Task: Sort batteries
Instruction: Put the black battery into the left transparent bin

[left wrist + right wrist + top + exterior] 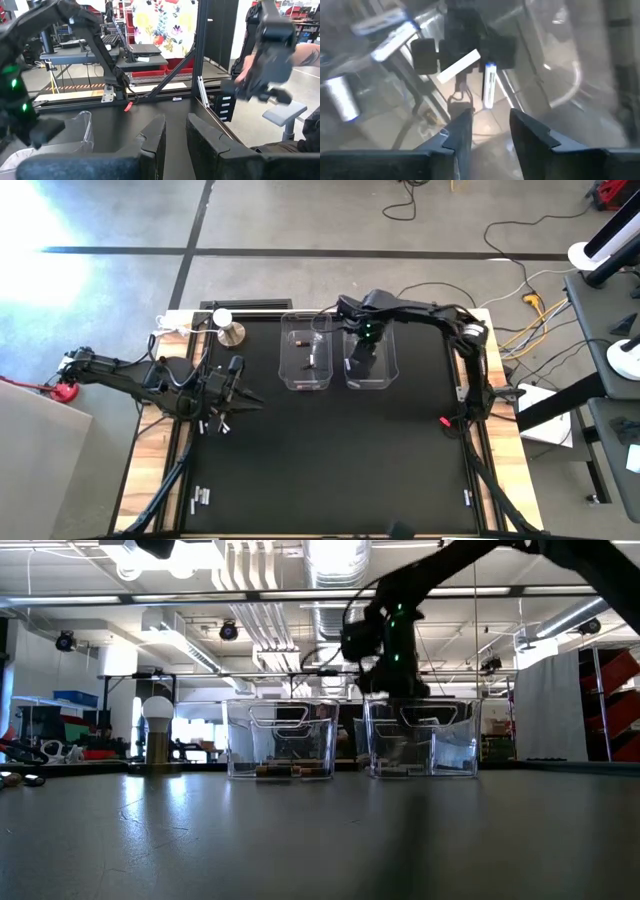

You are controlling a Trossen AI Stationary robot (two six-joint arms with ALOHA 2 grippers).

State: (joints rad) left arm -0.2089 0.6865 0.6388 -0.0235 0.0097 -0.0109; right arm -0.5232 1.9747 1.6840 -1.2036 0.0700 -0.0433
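White blue-tipped batteries (489,85), right fingers (489,131) parted above them

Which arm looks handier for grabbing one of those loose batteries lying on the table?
Probably the left. The left gripper sits low beside the loose batteries at the table's left side, while the right gripper is over the right clear bin.

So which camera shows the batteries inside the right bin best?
The right wrist view: white batteries lie clearly just beyond the right gripper, inside the right bin. In the high view the arm hides them; the low view shows only blurry shapes; the left wrist view shows none.
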